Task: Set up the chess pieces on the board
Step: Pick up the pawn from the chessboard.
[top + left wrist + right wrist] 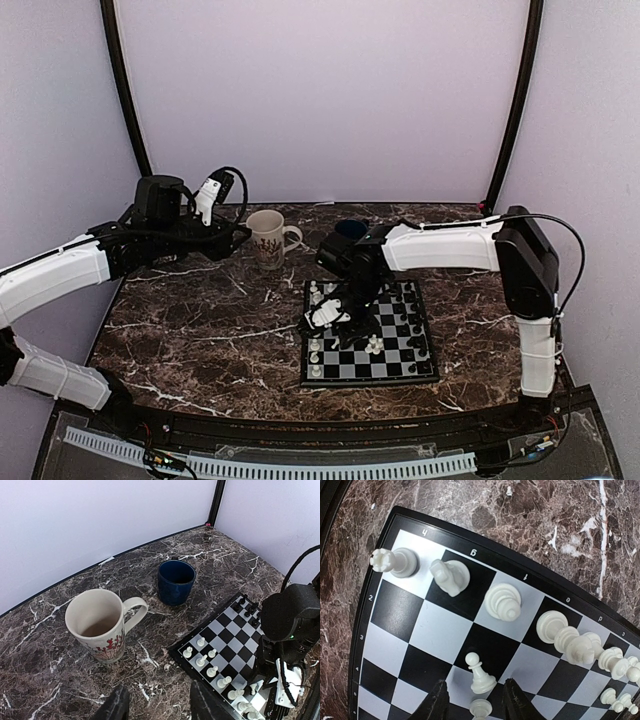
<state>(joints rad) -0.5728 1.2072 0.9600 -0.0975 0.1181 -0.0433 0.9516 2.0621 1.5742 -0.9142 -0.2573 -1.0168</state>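
We locate the board point(370, 379) on the table point(200, 330), directly beneath the right tool point(320, 318). The right arm point(440, 245) rises from its base, folds at the elbow and runs leftward, with its wrist pitched down over the board's left edge.

The right wrist view shows the right tool point(475, 705) with fingers point(438, 704) apart. The head of a white piece point(480, 709) sits between them, touching neither. A white pawn point(480, 675) lies on its side just ahead of the fingers. Beyond it, a rook point(395, 562), knight point(450, 576) and bishop point(502, 600) line the edge row. The top view does not resolve these shapes.

The left arm point(60, 275) extends forward, holding the left tool point(235, 238) above the table, open, with only table showing in its gap. The left wrist view places a cream mug point(97, 622) ahead and to the left of the left tool point(160, 705) and a blue mug point(176, 581) farther ahead. It also shows black pieces point(247, 607) at the board's far edge, outside the right wrist view.
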